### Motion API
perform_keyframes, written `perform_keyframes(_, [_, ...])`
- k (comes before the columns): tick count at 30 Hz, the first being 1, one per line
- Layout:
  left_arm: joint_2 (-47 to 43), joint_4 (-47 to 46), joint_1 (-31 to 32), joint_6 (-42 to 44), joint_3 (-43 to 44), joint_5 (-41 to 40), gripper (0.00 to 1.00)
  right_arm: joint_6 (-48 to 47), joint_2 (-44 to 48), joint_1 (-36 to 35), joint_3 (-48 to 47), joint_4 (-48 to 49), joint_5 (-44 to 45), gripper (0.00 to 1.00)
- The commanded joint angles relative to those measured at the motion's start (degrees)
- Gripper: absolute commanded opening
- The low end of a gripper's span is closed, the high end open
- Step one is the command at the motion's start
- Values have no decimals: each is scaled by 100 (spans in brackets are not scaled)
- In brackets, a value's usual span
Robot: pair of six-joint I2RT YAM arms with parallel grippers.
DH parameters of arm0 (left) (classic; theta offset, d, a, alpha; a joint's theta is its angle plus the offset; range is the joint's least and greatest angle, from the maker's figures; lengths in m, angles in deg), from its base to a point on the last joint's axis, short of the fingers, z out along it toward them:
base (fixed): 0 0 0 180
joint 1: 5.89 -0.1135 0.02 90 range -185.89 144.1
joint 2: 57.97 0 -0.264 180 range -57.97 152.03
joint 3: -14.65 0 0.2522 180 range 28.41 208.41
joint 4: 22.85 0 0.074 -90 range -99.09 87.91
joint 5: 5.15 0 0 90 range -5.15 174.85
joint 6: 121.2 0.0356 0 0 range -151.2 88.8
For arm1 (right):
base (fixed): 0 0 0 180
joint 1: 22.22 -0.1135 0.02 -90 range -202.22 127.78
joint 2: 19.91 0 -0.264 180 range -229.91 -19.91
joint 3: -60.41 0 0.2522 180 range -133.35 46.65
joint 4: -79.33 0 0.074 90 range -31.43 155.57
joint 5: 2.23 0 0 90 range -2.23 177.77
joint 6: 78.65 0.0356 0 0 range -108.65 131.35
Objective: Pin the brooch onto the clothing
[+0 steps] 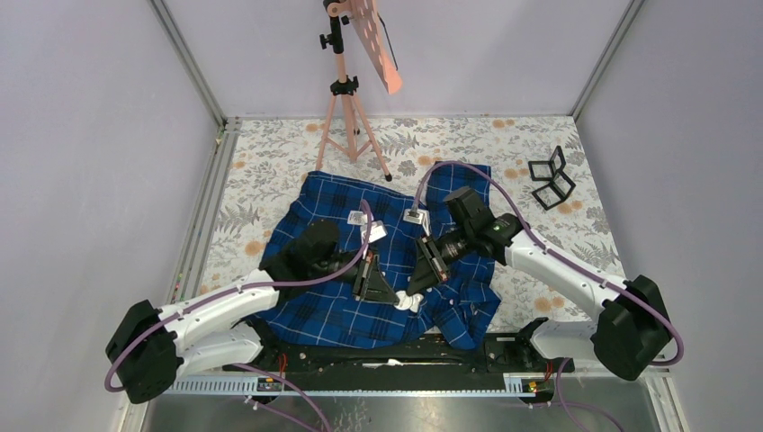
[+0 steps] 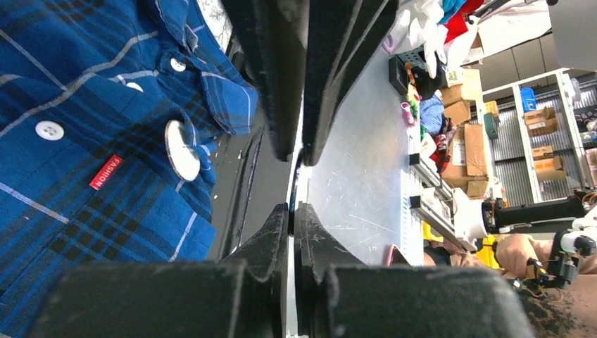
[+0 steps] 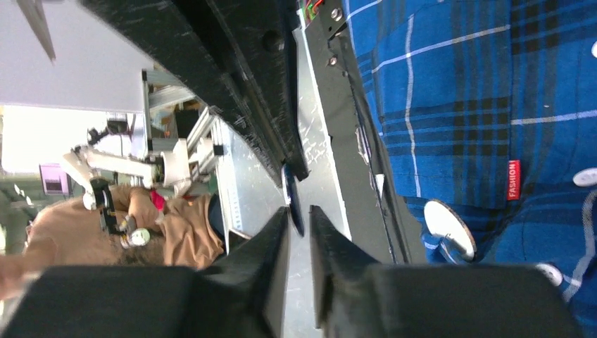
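The left pincer (image 2: 292,208) fills the bottom of its own wrist view, its fingers pressed together at the tips. Tip to tip with it is the right pincer (image 3: 298,210), whose fingers stand slightly apart with a narrow gap between them. A thin dark sliver (image 3: 293,204), seen edge-on, stands where the two pincers meet. What it is, and which pincer has it, cannot be made out. Just beside them a round white brooch (image 2: 181,150) lies on the shirt (image 1: 333,315), near a small red tag (image 2: 107,171) and a white button (image 2: 49,129). From above, most of the brooch shows just in front of the two pincers. The dark-blue plaid shirt lies spread and rumpled on the flower-patterned counter (image 1: 270,162), its near edge hanging towards the arm bases, and both arms cover part of it. Farther back a salmon tripod (image 1: 346,99) stands just beyond the shirt, its tilted board (image 1: 378,40) cut off by the top of the picture. Small black frames (image 1: 551,178) sit well apart at the far right.
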Motion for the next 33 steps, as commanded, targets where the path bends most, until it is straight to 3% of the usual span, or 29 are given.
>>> perform_keyframes(1, [-377,-844,21,-128,-37,-374,0,125,338,-65,-153,237,729,33])
perform_keyframes(7, [-979,-1362,22,-641,-524,-1977,0,1690,1224,-39,813,2484,2092,65])
perform_keyframes(12, [-1317,-2020,21,-1140,-852,-2917,0,3309,1531,-29,1917,5368,2584,70])
perform_keyframes(18, [-1428,-2741,22,-1614,-1188,-3214,0,4279,1124,-26,2361,7241,2519,66])
perform_keyframes(24, [-1466,-2713,18,-1636,-1283,-3174,0,4612,963,-28,2438,7833,2439,65])
perform_keyframes(31, [-1809,-2559,22,-1620,-1335,-3532,0,4498,1090,-30,2443,7649,2326,66])
perform_keyframes(33, [-1833,-2513,22,-1595,-1320,-3531,0,4415,1118,-30,2413,7461,2294,60])
